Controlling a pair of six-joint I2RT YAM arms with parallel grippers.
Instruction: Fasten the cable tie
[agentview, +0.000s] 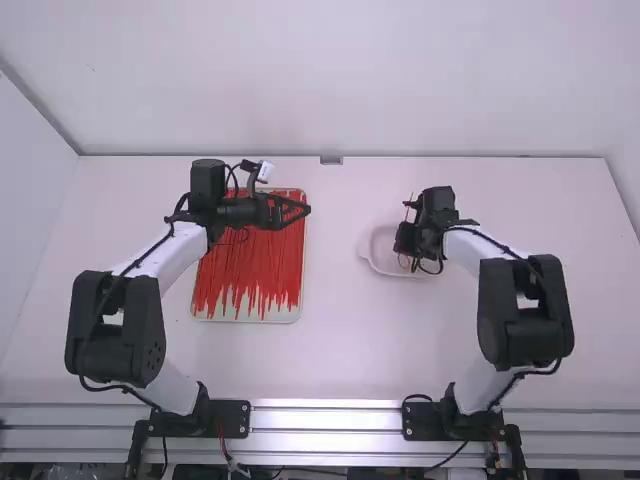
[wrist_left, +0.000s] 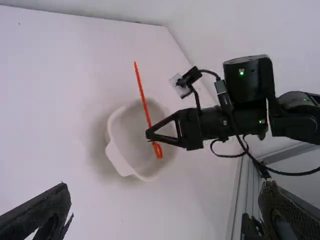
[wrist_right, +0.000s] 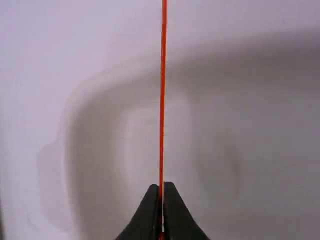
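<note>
The left end effector (agentview: 297, 210) hangs over the tray (agentview: 247, 318) of red ties (agentview: 250, 265), its fingers (wrist_left: 42, 212) wide apart and cut off at its wrist view's edge. Rightward, the right end effector (agentview: 407, 245) hides part of the white bowl (agentview: 372, 250) on the bench (agentview: 450, 330). From above the cable tie (wrist_left: 142, 100) is hard to make out; the wrist views show it clamped between pressed-together fingers (wrist_right: 150, 210), over the bowl.

overhead, both wrist views toward bowl (wrist_left: 131, 169)
</note>
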